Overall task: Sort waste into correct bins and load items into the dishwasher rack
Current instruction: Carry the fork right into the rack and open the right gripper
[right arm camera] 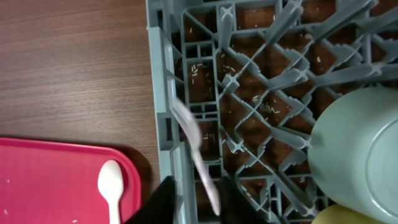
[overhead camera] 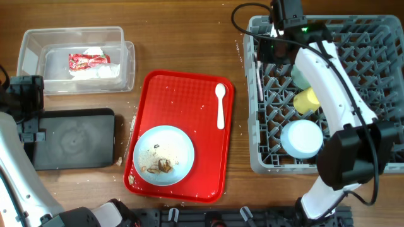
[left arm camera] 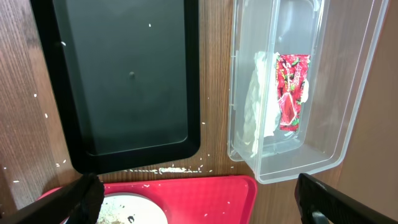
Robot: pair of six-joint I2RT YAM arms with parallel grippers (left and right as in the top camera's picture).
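Note:
My right gripper [right arm camera: 198, 185] hangs over the left wall of the grey dishwasher rack [right arm camera: 158, 93], open. The white fork [right arm camera: 196, 146] is a blurred streak between its fingers, slanting down into the rack. A pale green bowl [overhead camera: 300, 75], a yellow cup [overhead camera: 306, 101] and a small light blue bowl [overhead camera: 302, 139] sit in the rack [overhead camera: 353, 44]. The white spoon [overhead camera: 220, 104] and a light blue plate [overhead camera: 170, 142] with brown food scraps [overhead camera: 163, 166] lie on the red tray. My left gripper [left arm camera: 202, 202] is open above the black tray, holding nothing.
The clear tub [overhead camera: 31, 47] at the back left holds a red wrapper [overhead camera: 88, 60] and white napkins [overhead camera: 95, 72]. A black tray [overhead camera: 72, 139] lies in front of it. The red tray [overhead camera: 183, 94] lies between the bins and the rack. White crumbs dot the wood.

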